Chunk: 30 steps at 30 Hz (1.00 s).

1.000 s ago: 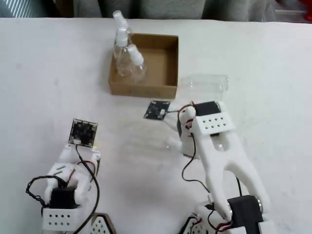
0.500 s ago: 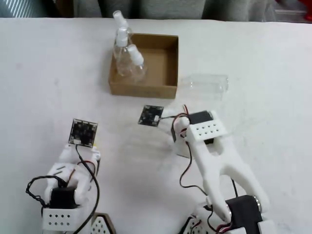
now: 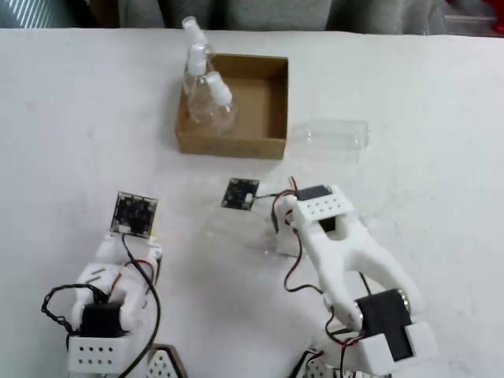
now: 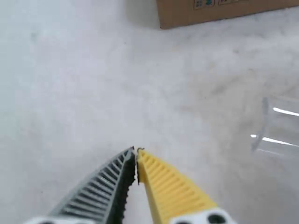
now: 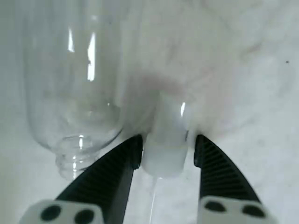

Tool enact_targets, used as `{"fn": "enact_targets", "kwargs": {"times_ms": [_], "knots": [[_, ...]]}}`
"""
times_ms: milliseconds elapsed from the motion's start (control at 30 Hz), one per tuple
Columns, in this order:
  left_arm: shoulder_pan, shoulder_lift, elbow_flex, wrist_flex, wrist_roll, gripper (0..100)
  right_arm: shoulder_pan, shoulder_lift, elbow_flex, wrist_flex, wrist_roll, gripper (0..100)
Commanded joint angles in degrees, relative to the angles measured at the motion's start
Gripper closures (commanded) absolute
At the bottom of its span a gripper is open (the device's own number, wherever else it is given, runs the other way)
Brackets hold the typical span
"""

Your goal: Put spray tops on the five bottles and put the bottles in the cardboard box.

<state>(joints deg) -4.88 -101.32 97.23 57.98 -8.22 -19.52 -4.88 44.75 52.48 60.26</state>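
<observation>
My right gripper [image 5: 164,142] is open around a white spray top [image 5: 164,156], whose thin dip tube points back toward the wrist. Right beside it a clear bottle [image 5: 70,84] lies on the table, its open neck close to one finger. In the high view this gripper [image 3: 283,232] sits in front of the cardboard box [image 3: 232,147]. Three bottles with spray tops [image 3: 206,87] stand in the box's left part. My left gripper [image 4: 136,161] is shut on nothing, low over the table; a clear bottle [image 4: 280,135] lies off to its side.
Another clear bottle [image 3: 331,138] lies just right of the box. The left arm [image 3: 110,295] rests near the front left edge. The box's side wall [image 4: 224,11] faces the left gripper. White tabletop [image 3: 79,118] stretches to the left.
The right arm has drawn back toward the front edge and a little left, away from the box. The left arm has stayed still.
</observation>
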Motion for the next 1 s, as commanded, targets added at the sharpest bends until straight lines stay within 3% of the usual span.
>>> {"fn": "enact_targets", "kwargs": {"times_ms": [0, 167, 367, 533, 767, 967], "knots": [[-0.13, -1.01, -0.09, 0.09, -0.53, 97, -0.22, 2.07, -2.9, -0.84, -2.46, 84.2], [-0.13, -1.01, -0.09, 0.09, -0.53, 97, -0.04, 2.15, -7.21, 1.19, -7.91, 98.5], [-0.31, -1.01, -0.09, 0.09, -0.53, 97, 0.4, 2.15, -19.43, 13.49, -18.64, 98.3], [-0.31, -1.01, -0.09, 0.09, -0.53, 97, 0.48, 2.15, -33.85, 24.92, -35.25, 98.2], [-2.95, -1.1, -0.09, -0.26, -0.53, 98, -11.47, 2.42, -44.84, 31.6, -58.99, 97.9], [-11.82, -1.36, -0.09, -2.81, -0.09, 98, -23.52, 2.86, -43.08, 26.42, -67.25, 97.7]]}}
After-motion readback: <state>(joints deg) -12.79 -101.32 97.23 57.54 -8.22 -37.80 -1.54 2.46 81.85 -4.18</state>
